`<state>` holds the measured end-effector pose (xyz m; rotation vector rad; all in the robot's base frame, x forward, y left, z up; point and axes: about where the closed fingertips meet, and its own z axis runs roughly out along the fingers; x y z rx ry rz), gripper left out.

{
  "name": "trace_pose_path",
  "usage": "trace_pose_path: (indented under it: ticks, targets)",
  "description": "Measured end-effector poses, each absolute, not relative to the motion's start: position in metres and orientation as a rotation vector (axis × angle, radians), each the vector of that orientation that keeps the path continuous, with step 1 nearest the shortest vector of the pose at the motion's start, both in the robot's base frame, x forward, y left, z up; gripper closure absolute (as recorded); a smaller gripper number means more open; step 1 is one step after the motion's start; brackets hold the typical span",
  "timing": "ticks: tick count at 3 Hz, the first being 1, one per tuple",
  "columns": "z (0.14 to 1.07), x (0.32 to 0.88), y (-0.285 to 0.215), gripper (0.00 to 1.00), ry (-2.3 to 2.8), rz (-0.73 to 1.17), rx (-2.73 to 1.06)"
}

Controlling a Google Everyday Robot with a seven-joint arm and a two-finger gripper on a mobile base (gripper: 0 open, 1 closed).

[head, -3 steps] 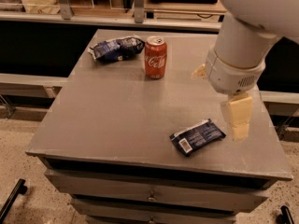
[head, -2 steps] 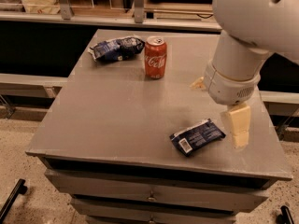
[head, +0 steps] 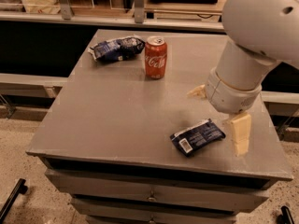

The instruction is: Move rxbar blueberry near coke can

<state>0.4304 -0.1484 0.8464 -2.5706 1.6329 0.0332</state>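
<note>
Pincer (head: 218, 115) is hovering open just right of the flat navy rxbar blueberry wrapper (head: 198, 137). The bar's long axis is running left-right, slightly tilted. The red aluminium coke can (head: 155, 57) is standing well back-left on the grey surface (head: 107, 120).

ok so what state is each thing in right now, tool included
flat dark navy rxbar blueberry wrapper: lying flat at the grey table front right, barcode patch up, not held
red aluminium coke can: upright at the back of the table
puffy blue-and-white chip bag: lying crumpled beside the can
pale two-finger tool: open, empty, close beside the wrapper
</note>
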Motion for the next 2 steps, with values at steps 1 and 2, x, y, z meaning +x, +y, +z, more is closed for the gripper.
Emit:
trace_pose_path:
  ticks: [1,2]
  targets:
    - [0.8404,0.4327,-0.1429,0.00,1.645,0.030,-2.540]
    - [0.8367,0.4335,-0.1365,0.00,1.637,0.029,-2.551]
